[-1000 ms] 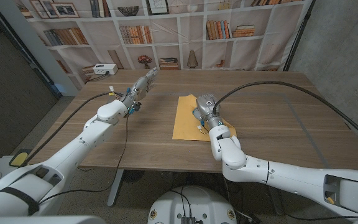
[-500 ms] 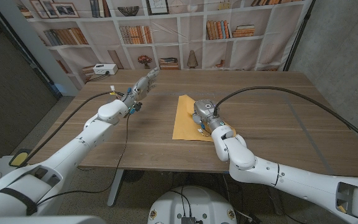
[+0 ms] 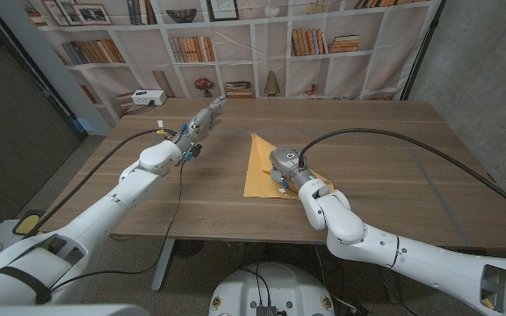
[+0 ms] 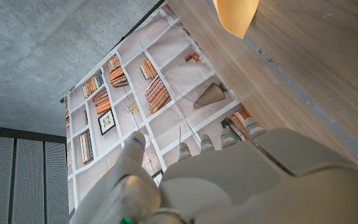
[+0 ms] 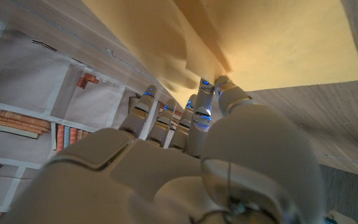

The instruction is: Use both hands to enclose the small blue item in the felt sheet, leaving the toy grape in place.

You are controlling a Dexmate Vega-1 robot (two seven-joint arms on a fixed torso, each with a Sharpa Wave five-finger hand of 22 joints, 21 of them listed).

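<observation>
**A:** Right robot hand [image 3: 281, 164] sits on the mustard-yellow felt sheet [image 3: 257, 172], mid wooden bench [image 3: 393, 167]. Fingers [image 5: 219, 87] look pinched on a raised flap; the far corner of the sheet stands up in a peak in the head view. I'd log it as clamped on the felt.

**B:** Reason for the lift?

**A:** My read: it's drawing the right side over toward the left to cover something. The fold curls up ahead of the fingertips in the right wrist view.

**B:** And the small blue item? The toy grape?

**A:** Neither can be made out. The blue item may lie under the hand or the flap; can't tell.

**B:** Left robot hand [image 3: 202, 120]?

**A:** Well apart from the sheet, off toward the bench's far left, fingers extended, holding nothing. Likely parked clear until needed for the other edge. From its own wrist camera a tip of felt shows farther along the bench.

**B:** Stage?

**A:** First fold under way, enclosure not finished.
</observation>
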